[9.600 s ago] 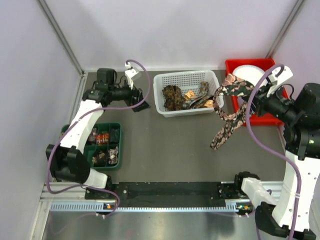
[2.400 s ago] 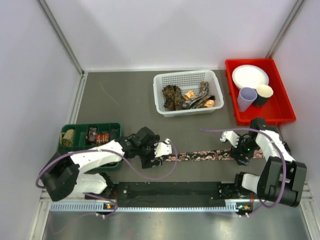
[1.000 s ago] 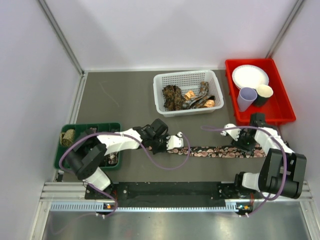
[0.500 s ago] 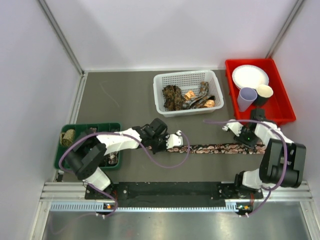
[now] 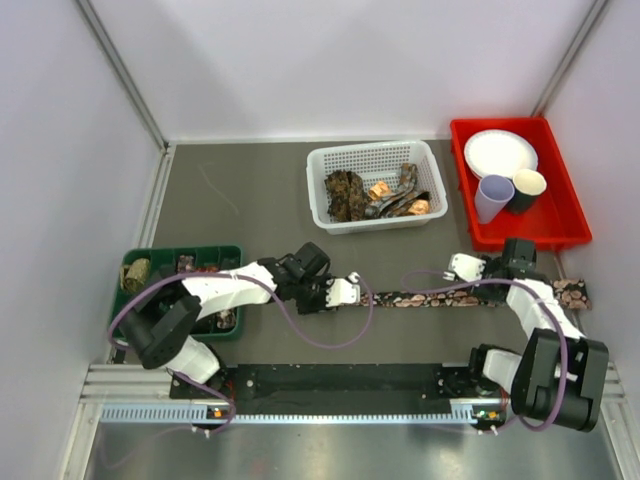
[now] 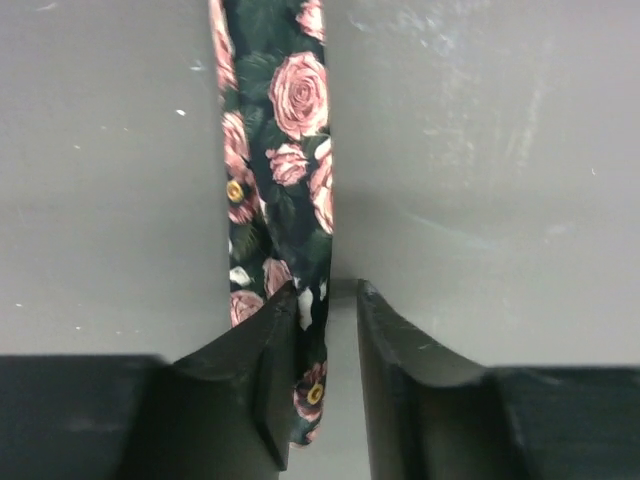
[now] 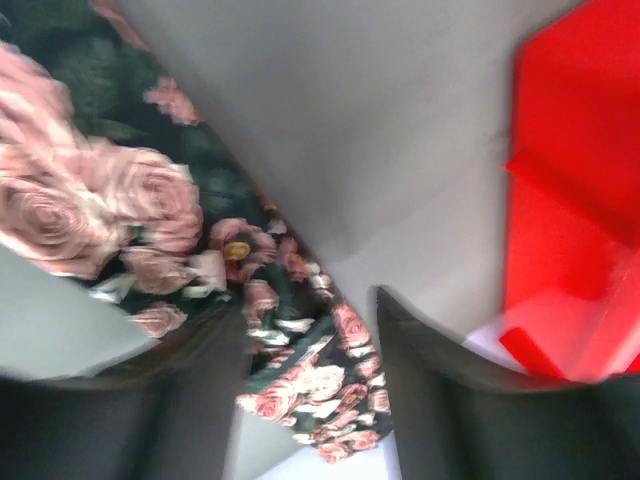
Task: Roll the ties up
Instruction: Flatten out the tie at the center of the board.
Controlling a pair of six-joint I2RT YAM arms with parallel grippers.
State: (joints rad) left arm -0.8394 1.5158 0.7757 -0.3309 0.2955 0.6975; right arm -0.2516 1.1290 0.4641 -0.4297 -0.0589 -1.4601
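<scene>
Left wrist view worries me most. My left fingers (image 6: 292, 318) stand a narrow gap apart at the thin tip of the tie (image 6: 275, 170). One finger sits over the fabric, and bare surface (image 6: 480, 150) shows in the gap, so nothing is clamped. If I start rolling from here, I expect the tip to slip free or the first turn to go on crooked.

The tie lies flat on the near side of the white mesh basket (image 5: 330, 222), running from below the basket's middle out well past its right end.

My right fingers (image 7: 395, 340) straddle the tie further along. That picture is blurred, so I cannot tell whether they grip it. Any pull from that side could drag the tip away, and slack there could let the coil wander.
</scene>
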